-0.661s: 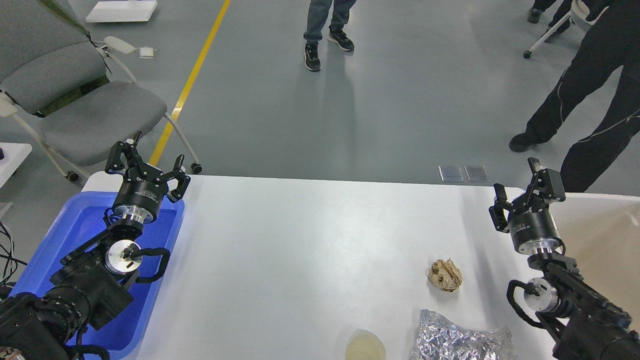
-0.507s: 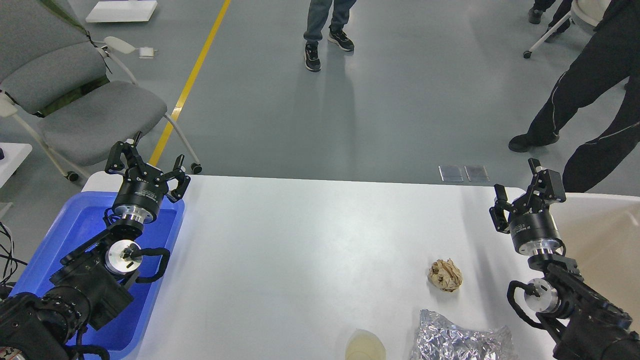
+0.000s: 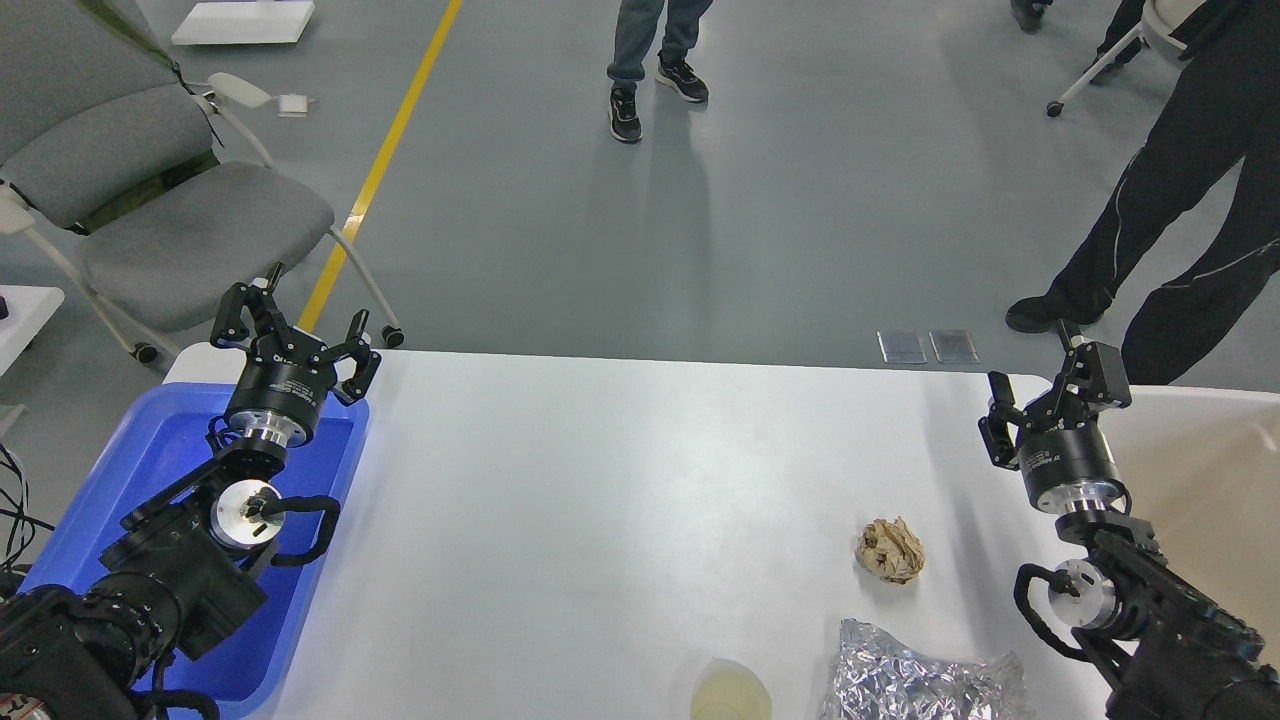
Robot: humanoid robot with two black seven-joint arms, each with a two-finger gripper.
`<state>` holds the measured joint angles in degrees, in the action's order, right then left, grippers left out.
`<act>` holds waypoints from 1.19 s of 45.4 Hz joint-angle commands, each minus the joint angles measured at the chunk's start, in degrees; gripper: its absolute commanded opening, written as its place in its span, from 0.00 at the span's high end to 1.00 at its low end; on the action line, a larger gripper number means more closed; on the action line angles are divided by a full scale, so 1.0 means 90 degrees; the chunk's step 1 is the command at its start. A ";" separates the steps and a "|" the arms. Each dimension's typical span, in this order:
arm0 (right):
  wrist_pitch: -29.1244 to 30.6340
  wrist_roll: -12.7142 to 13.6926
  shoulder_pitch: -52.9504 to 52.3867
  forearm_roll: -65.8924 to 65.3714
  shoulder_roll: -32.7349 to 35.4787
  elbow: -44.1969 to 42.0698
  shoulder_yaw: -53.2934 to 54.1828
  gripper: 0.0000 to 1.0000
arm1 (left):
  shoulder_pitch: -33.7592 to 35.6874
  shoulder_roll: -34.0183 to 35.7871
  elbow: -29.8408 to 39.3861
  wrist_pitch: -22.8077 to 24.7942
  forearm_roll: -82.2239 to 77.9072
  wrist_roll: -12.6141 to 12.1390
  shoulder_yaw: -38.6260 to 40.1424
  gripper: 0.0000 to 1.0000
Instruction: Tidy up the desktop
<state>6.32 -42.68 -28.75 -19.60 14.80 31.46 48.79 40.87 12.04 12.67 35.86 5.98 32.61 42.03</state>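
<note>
Large smooth white rectangular bench (image 3: 620,480) with rounded corners, spanning the middle of the view. Left gripper (image 3: 292,330), fingers spread and empty, held above the far end of the blue plastic tray (image 3: 110,500) at the bench's left edge. Right gripper (image 3: 1052,385), fingers apart and empty, held near the far right corner, beside the beige rectangular bin (image 3: 1200,460). Crumpled brown paper ball (image 3: 890,550) lying right of centre; nearer, a sheet of crinkled silver foil (image 3: 920,685) and, just to its left, a translucent pale-yellow round cup (image 3: 730,695) at the near edge.
</note>
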 commanded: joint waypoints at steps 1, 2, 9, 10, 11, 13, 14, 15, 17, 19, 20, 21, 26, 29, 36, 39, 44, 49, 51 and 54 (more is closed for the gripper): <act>0.0021 -0.0014 0.0011 0.0019 0.0035 0.0059 0.0038 0.00 | 0.0000 0.0000 -0.0002 0.0000 0.0000 0.0000 -0.0002 0.00; 0.0031 -0.0004 0.0011 0.0049 0.0045 0.0069 0.0057 0.00 | 0.0000 0.0000 0.0008 0.0000 0.0000 0.0000 -0.0002 0.00; 0.0060 0.0181 0.0002 0.0712 0.0240 0.0722 -0.0089 0.00 | 0.0000 0.0000 -0.0002 0.0000 0.0000 0.0000 0.0008 0.00; 0.0021 0.0239 0.0021 0.0781 0.0347 0.0936 -0.0128 0.00 | 0.0000 0.0000 -0.0002 0.0000 0.0000 0.0000 -0.0002 0.00; 0.0002 0.0288 0.0040 0.0830 0.0435 0.1131 -0.0167 0.00 | 0.0000 0.0000 0.0008 0.0000 0.0000 -0.0010 -0.0002 0.00; -0.0076 0.0453 0.0099 0.0859 0.0833 0.1744 -0.0409 0.00 | 0.0000 0.0000 -0.0002 0.0000 0.0000 0.0000 -0.0002 0.00; -0.0135 0.0493 0.0099 0.0859 0.0952 0.1913 -0.0546 0.00 | 0.0000 0.0000 0.0008 0.0000 0.0000 0.0000 0.0008 0.00; -0.0222 0.0513 0.0099 0.0850 0.1214 0.2253 -0.0848 0.00 | 0.0000 0.0000 0.0008 0.0000 0.0000 0.0000 0.0008 0.00; -0.0301 0.0523 0.0090 0.0830 0.1450 0.2509 -0.1152 0.00 | 0.0000 0.0000 0.0008 0.0000 0.0000 0.0000 -0.0002 0.00; -0.0321 0.0542 0.0070 0.0762 0.1694 0.2695 -0.1435 0.00 | 0.0000 0.0000 0.0008 0.0010 -0.0010 0.0000 -0.0002 0.00; -0.0321 0.0562 0.0051 0.0742 0.1831 0.2773 -0.1572 0.00 | 0.0000 0.0000 -0.0002 0.0010 0.0000 0.0000 -0.0002 0.00; -0.0311 0.0581 0.0041 0.0733 0.1968 0.2861 -0.1699 0.00 | 0.0000 0.0000 0.0008 0.0000 -0.0010 0.0000 -0.0002 0.00; -0.0272 0.1049 -0.0047 0.0518 0.2846 0.3447 -0.2168 0.00 | 0.0000 0.0000 -0.0002 0.0000 0.0000 0.0000 -0.0002 0.00; -0.0253 0.1391 -0.0096 0.0343 0.3325 0.3828 -0.2257 0.00 | 0.0000 0.0000 0.0008 0.0000 0.0000 -0.0010 -0.0002 0.00; -0.0223 0.2377 -0.0135 0.0069 0.4019 0.4228 -0.2267 0.00 | 0.0000 0.0000 0.0008 0.0010 0.0000 0.0000 -0.0002 0.00; -0.0204 0.2583 -0.0184 -0.0097 0.4204 0.4404 -0.2218 0.00 | 0.0000 0.0000 -0.0002 0.0000 0.0000 0.0000 -0.0002 0.00; 0.0040 0.2720 -0.0398 -0.0458 0.4556 0.4892 -0.2267 0.00 | 0.0000 0.0000 -0.0002 0.0000 0.0000 0.0000 -0.0002 0.00; 0.0391 0.3032 -0.0555 -0.0664 0.4810 0.5322 -0.2267 0.00 | 0.0000 0.0000 0.0008 0.0000 0.0000 -0.0010 -0.0002 0.00; 0.0567 0.3227 -0.0623 -0.0703 0.4888 0.5517 -0.2267 0.00 | 0.0000 0.0000 0.0008 0.0000 0.0000 0.0000 -0.0002 0.00; 0.0811 0.3501 -0.0760 -0.0820 0.4996 0.5674 -0.2267 0.00 | 0.0000 0.0000 0.0008 0.0000 0.0000 -0.0010 -0.0002 0.00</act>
<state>7.79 -18.80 -32.39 -22.96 54.02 74.72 29.00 40.87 12.04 12.69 35.89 5.98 32.57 42.01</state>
